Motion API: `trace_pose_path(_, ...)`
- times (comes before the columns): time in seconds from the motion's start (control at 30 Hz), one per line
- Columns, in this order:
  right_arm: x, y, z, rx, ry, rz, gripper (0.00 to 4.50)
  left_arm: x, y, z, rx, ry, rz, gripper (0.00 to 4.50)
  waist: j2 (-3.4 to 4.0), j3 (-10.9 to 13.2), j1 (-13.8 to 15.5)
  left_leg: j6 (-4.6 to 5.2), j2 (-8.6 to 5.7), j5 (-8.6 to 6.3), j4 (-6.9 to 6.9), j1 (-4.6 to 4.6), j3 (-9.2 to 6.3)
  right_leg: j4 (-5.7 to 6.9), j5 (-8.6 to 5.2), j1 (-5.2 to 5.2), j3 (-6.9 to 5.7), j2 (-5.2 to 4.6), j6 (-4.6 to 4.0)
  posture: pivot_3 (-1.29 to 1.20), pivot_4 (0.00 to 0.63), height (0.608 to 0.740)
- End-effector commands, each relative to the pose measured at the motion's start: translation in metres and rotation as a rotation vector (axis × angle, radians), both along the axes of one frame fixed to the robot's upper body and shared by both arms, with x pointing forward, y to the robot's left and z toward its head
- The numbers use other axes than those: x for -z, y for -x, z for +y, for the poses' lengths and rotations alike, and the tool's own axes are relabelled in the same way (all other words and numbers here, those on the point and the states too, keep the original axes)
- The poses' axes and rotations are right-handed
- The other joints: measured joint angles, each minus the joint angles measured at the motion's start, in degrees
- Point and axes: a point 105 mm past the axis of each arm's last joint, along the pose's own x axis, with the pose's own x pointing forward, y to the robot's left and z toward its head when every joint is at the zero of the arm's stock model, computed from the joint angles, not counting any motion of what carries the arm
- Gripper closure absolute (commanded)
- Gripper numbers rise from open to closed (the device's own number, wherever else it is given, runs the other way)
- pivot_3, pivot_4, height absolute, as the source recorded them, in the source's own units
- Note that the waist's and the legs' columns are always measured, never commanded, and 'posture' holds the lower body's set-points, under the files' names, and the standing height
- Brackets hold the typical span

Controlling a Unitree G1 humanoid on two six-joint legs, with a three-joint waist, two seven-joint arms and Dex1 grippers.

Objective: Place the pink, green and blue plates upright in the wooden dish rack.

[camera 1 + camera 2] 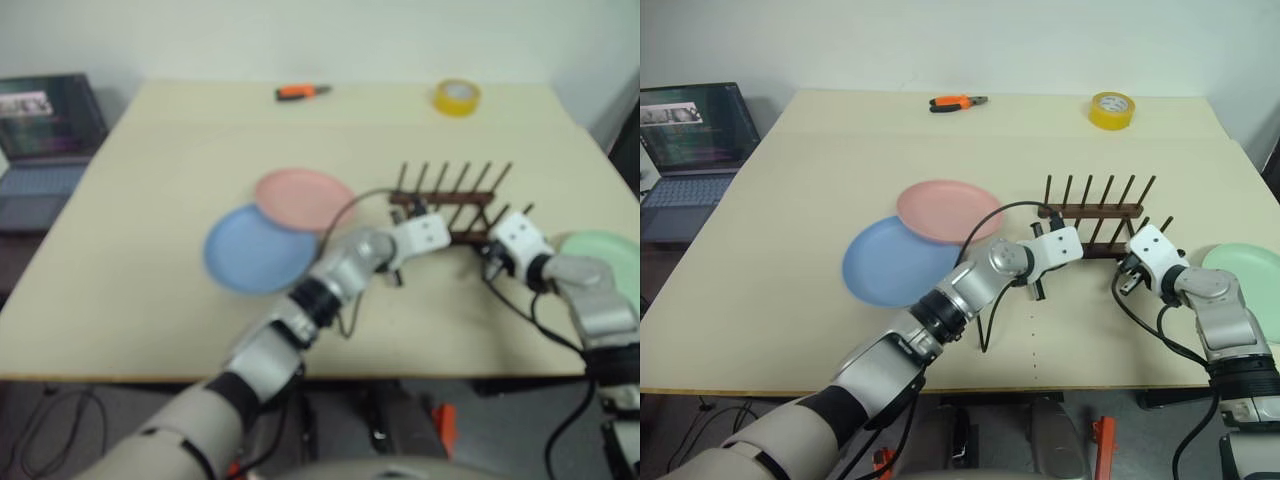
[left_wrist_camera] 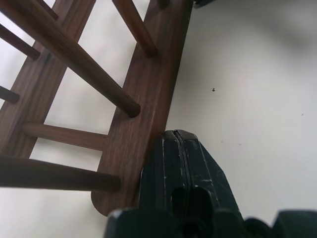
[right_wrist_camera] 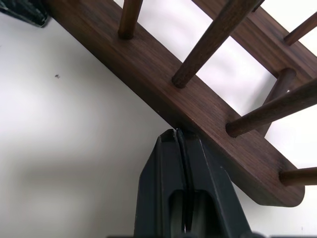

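The small dark brown wooden dish rack point(image 1: 1095, 222) stood empty on the pale beige counter point(image 1: 790, 220), its thin pegs upright. The wrist views showed what the head views did not: the left hand point(image 2: 177, 144), clenched on nothing, had its tips against the near rail by one end, and the right hand point(image 3: 177, 141), likewise clenched, touched the same rail near the other end. The pale pink round plate point(image 1: 945, 210) overlapped the light blue round plate point(image 1: 895, 263) left of the rack; the mint green round plate point(image 1: 1245, 268) lay flat at the counter's right edge. A yellow tape roll point(image 1: 1111, 109) and orange-handled pliers point(image 1: 958, 102) sat by the far edge.
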Motion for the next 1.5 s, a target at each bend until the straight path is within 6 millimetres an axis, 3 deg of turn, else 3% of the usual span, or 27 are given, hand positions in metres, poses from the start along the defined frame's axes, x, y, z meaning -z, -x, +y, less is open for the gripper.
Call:
trace_pose_path(0.03,-0.021,0.005,0.011,-0.079,-0.039,-0.023,4.48,-0.023,0.002,0.004,0.010,0.048,-0.016,4.50,0.01,0.0,-0.1,0.00,0.00,0.00,-0.04,-0.01,0.01,0.01,0.02,-0.04,0.01,0.00,0.03,0.00,0.150,0.740)
trace_pose_path(0.2,-0.045,0.039,0.034,-0.267,-0.144,0.068,4.48,-0.072,0.016,0.034,0.046,0.120,-0.045,4.50,0.07,0.0,-0.1,-0.01,0.08,0.01,-0.28,-0.29,-0.03,0.03,0.08,-0.41,-0.04,0.07,0.16,0.00,0.150,0.740)
trace_pose_path(0.3,-0.063,0.054,0.046,-0.361,-0.180,0.079,4.48,-0.099,0.024,0.061,0.037,0.152,-0.053,4.50,0.10,0.0,0.0,-0.02,0.09,0.01,-0.31,-0.61,-0.05,0.05,0.08,-0.71,-0.05,0.08,0.16,0.00,0.150,0.740)
trace_pose_path(0.47,-0.083,0.062,0.061,-0.445,-0.210,0.068,4.48,-0.125,0.030,0.111,-0.028,0.158,-0.066,4.50,0.10,0.0,0.0,-0.02,0.10,0.02,-0.22,-0.63,-0.07,0.07,0.09,-0.71,-0.08,0.06,0.17,0.00,0.150,0.740)
trace_pose_path(0.6,-0.095,0.058,0.069,-0.466,-0.225,0.048,4.48,-0.143,0.021,0.156,-0.131,0.145,-0.093,4.50,0.10,0.0,0.0,-0.01,0.11,0.02,-0.06,-0.65,-0.07,0.12,0.11,-0.71,-0.08,0.05,0.18,0.00,0.150,0.740)
trace_pose_path(0.73,-0.099,0.055,0.076,-0.491,-0.226,0.043,3.27,-0.171,-0.001,0.204,-0.288,0.151,-0.150,3.28,0.06,0.0,0.2,0.00,0.13,0.02,0.10,-0.72,-0.10,0.11,0.11,-0.70,-0.12,0.03,0.18,0.00,0.150,0.740)
trace_pose_path(0.9,-0.097,0.050,0.083,-0.511,-0.215,0.033,1.63,-0.188,-0.022,0.242,-0.378,0.078,-0.204,1.59,0.06,0.0,0.3,0.02,0.12,0.00,0.11,-0.79,-0.07,0.05,0.12,-0.71,-0.15,0.00,0.20,0.00,0.150,0.740)
trace_pose_path(0.97,-0.097,0.045,0.089,-0.517,-0.216,0.009,1.01,-0.196,-0.039,0.260,-0.438,0.130,-0.169,1.59,0.06,0.0,0.4,0.04,0.12,-0.01,0.11,-0.81,-0.05,0.06,0.13,-0.72,-0.16,0.00,0.22,0.00,0.150,0.740)
trace_pose_path(1.03,-0.097,0.042,0.095,-0.526,-0.218,-0.006,1.01,-0.194,-0.054,0.272,-0.485,0.203,-0.102,1.59,0.05,0.0,0.4,0.04,0.08,-0.01,0.26,-0.87,-0.07,0.15,0.14,-0.74,-0.28,0.05,0.20,0.00,0.150,0.740)
trace_pose_path(1.2,-0.095,0.043,0.105,-0.550,-0.243,-0.009,1.01,-0.162,-0.076,0.277,-0.525,0.236,0.049,1.59,0.04,0.0,0.4,0.06,0.07,-0.02,0.29,-0.91,-0.03,0.13,0.15,-0.73,-0.29,0.05,0.21,0.00,0.150,0.740)
trace_pose_path(1.5,-0.084,0.051,0.113,-0.544,-0.266,0.007,1.01,-0.142,-0.085,0.277,-0.560,0.209,0.099,1.59,0.02,0.0,0.4,0.08,0.08,-0.04,0.36,-1.45,-0.08,0.07,0.17,-1.09,-0.49,0.07,0.23,0.00,0.150,0.740)
